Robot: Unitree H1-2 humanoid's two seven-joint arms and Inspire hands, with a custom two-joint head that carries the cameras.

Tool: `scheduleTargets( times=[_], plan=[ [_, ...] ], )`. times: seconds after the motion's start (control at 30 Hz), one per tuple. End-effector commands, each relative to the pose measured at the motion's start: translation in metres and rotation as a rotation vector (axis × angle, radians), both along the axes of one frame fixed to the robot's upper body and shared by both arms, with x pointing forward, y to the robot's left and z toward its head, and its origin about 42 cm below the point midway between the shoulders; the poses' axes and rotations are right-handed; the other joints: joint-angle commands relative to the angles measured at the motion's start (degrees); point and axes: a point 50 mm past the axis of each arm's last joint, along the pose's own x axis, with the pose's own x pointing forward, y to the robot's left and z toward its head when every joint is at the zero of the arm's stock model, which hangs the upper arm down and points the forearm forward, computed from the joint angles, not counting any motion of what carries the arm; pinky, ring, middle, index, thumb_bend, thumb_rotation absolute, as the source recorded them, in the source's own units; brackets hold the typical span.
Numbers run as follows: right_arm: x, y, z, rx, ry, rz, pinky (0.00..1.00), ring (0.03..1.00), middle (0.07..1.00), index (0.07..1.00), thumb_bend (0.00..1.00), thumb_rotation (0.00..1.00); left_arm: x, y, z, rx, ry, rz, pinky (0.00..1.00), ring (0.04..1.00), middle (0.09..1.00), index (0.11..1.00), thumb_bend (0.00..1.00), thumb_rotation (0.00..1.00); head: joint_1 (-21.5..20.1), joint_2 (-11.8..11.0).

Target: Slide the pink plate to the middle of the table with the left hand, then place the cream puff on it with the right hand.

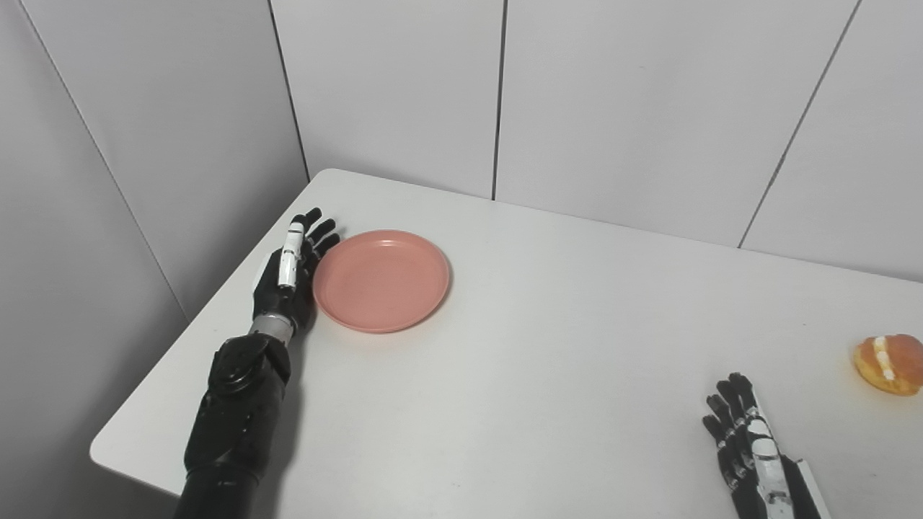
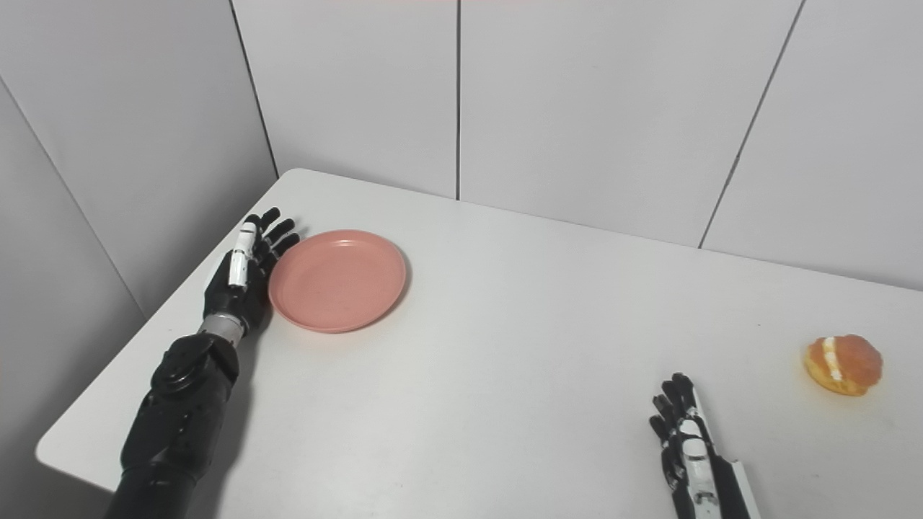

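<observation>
The pink plate (image 1: 381,280) lies flat on the left part of the white table (image 1: 562,331), with nothing on it. My left hand (image 1: 292,268) stands open right at the plate's left rim, fingers stretched toward the back; it seems to touch the rim. The cream puff (image 1: 889,364), golden with a white cream stripe, sits near the table's right edge. My right hand (image 1: 750,450) rests open low on the table at the front right, a short way left of and in front of the puff, holding nothing.
Grey wall panels close off the back and the left side. The table's rounded left corner and its left edge run just beside my left arm (image 1: 234,411). White tabletop stretches between the plate and the puff.
</observation>
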Motion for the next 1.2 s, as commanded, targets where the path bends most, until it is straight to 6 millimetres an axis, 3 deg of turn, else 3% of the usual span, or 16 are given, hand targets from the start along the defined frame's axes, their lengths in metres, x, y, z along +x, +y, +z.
scheduleTargets(
  times=[0.0, 0.63, 1.17],
  plan=[
    [-0.003, -0.002, -0.016, -0.019, 0.085, 0.0, 1.0, 1.0, 1.0, 1.0, 0.12, 1.0, 0.002, -0.006, 0.008, 0.005, -0.011, -0.027, 0.92, 0.895, 0.9, 0.896, 0.35, 1.0, -0.14, 0.27],
    [-0.003, 0.001, -0.016, -0.021, 0.076, -0.006, 1.0, 1.0, 1.0, 1.0, 0.14, 1.0, 0.008, -0.047, -0.006, -0.025, 0.028, -0.132, 0.93, 0.908, 0.913, 0.901, 0.3, 1.0, -1.99, 1.88],
    [-0.005, 0.003, -0.015, -0.027, 0.081, -0.008, 1.0, 1.0, 1.0, 1.0, 0.2, 1.0, 0.01, -0.092, -0.03, -0.043, 0.077, -0.251, 0.89, 0.883, 0.888, 0.878, 0.37, 1.0, -5.17, 4.01]
  ],
)
